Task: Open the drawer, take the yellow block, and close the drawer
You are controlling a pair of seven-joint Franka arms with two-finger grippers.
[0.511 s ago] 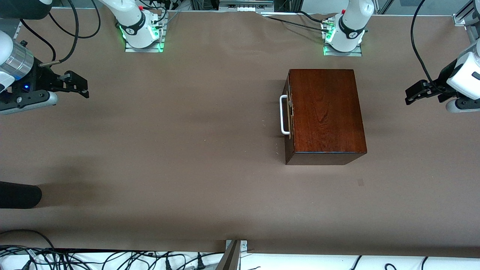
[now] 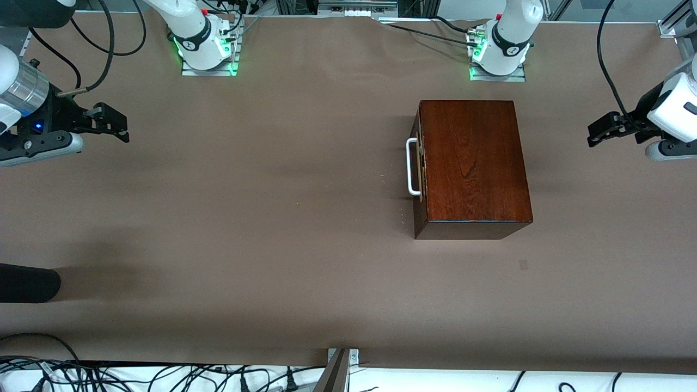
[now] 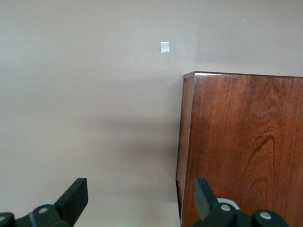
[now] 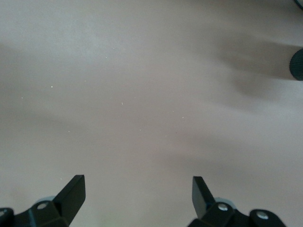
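The glossy mahogany box (image 2: 474, 163) stands on the table toward the left arm's end. Its drawer (image 2: 418, 169) is pushed in, and the white loop handle (image 2: 412, 166) faces the right arm's end. The yellow block is hidden. My left gripper (image 2: 601, 130) is open and empty, up in the air beside the box at the table's left-arm end. The left wrist view shows my left gripper (image 3: 140, 194) over the table beside the box (image 3: 241, 142). My right gripper (image 2: 111, 128) is open and empty at the right arm's end. In its wrist view, my right gripper (image 4: 138, 191) is over bare table.
A dark rounded object (image 2: 27, 283) lies at the right arm's end, near the front camera, and also shows in the right wrist view (image 4: 297, 64). A small grey mark (image 2: 523, 264) sits on the table nearer the camera than the box. Cables run along the front edge.
My left gripper has shifted slightly toward the robots' bases. The right arm, the box and the drawer have not moved.
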